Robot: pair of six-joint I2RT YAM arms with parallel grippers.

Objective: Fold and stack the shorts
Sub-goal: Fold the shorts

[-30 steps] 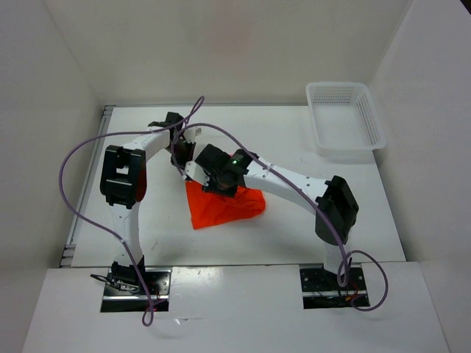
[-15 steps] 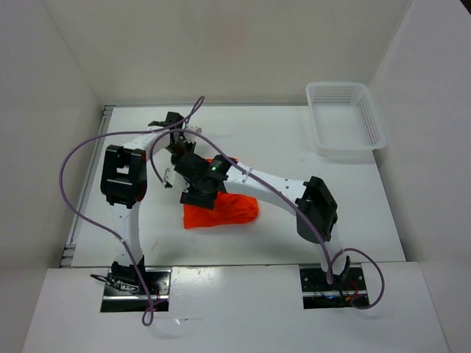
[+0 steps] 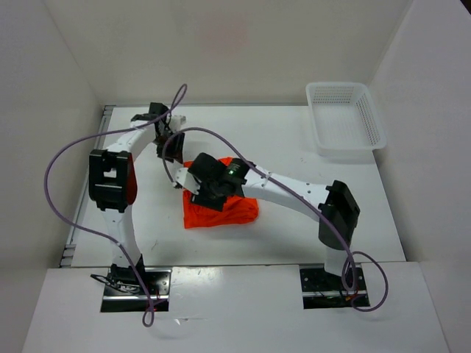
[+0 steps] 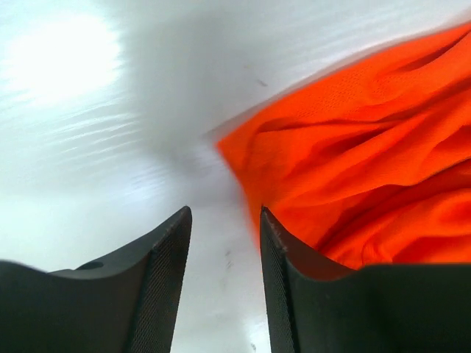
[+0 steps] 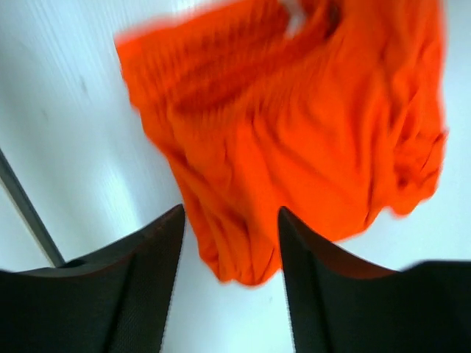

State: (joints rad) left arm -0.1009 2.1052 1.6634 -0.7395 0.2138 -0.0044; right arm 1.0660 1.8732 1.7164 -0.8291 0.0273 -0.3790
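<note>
Shorts [image 3: 221, 214] centre-left — basket [image 3: 346, 118] far right, behind

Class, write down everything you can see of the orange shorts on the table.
The shorts are bright orange, soft, finely textured cloth, bunched into a wrinkled heap lying on the white table. A small white patch shows at one edge. The open right gripper hovers over them; the open left gripper sits beside their edge. Neither grips them.

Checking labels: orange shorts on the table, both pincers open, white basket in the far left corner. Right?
No. The white basket sits in the far right corner, as the top external view shows. The rest stands: the shorts lie on the table, and the left pincer and right pincer are open.
</note>
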